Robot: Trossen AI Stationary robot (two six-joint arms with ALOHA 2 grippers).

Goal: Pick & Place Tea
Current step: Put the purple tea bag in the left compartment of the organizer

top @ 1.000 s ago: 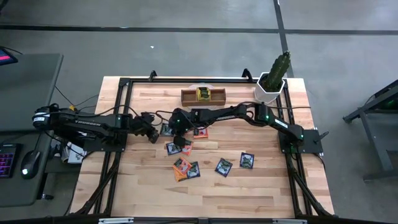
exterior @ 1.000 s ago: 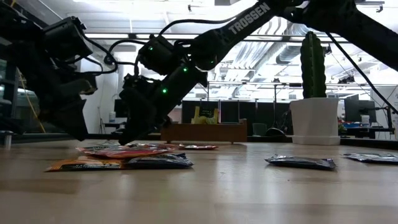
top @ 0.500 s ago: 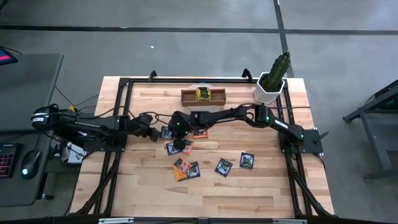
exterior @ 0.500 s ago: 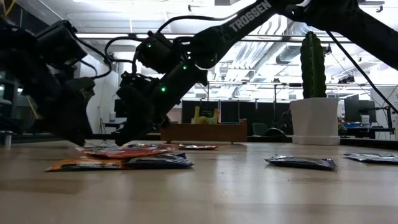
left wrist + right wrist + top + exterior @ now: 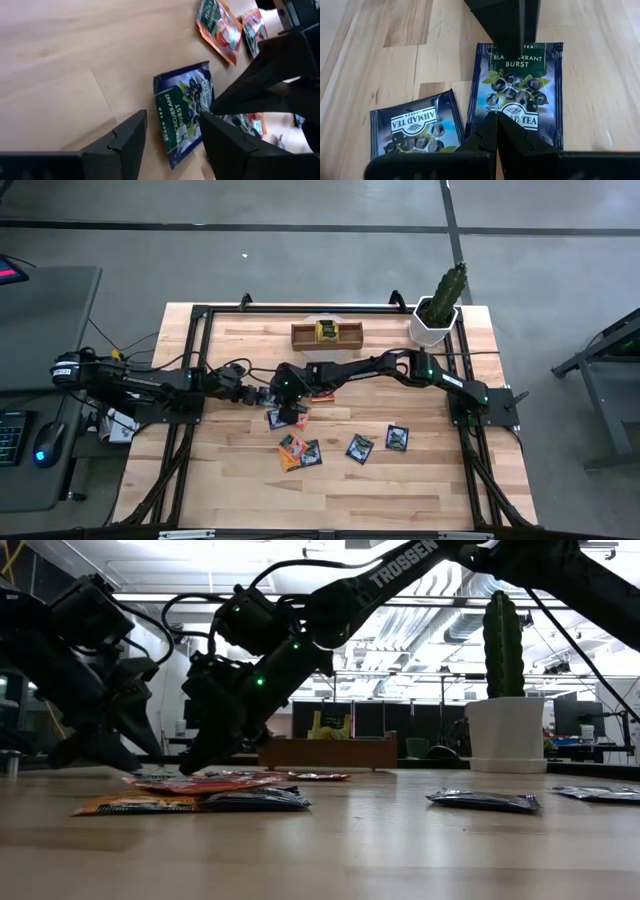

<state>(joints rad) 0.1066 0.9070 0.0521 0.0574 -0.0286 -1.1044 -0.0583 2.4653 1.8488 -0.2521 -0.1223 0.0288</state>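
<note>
Both arms meet over one dark blue blackcurrant sachet [image 5: 520,95] lying flat on the table [image 5: 240,480], just in front of the wooden tray [image 5: 327,335] and a bit toward the left arm's side. The right gripper [image 5: 496,125], fingers clenched together w/ nothing between them, presses its tip down on the sachet's label near the middle, apparently pinning it. The left gripper [image 5: 172,132] comes in low from the opposite side, fingers released and spread, w/ the sachet's near edge lying right in the gap between them; the sachet's long axis runs roughly along the left gripper's line of approach. Nothing is gripped yet. The left gripper looks the one set to take it: the packet lies straight ahead of its fingers, touching or nearly so, flat on the wood, so a pinch would prob. need an edge lifted first. A second dark blue sachet [image 5: 412,127] lies just beside the first, corners nearly touching. Orange sachets [image 5: 217,27] lie near, farther from the tray. A yellow-green sachet [image 5: 326,331] stands in the tray's middle compartment. More sachets [image 5: 359,447] lie well apart, toward the table's front.
</note>
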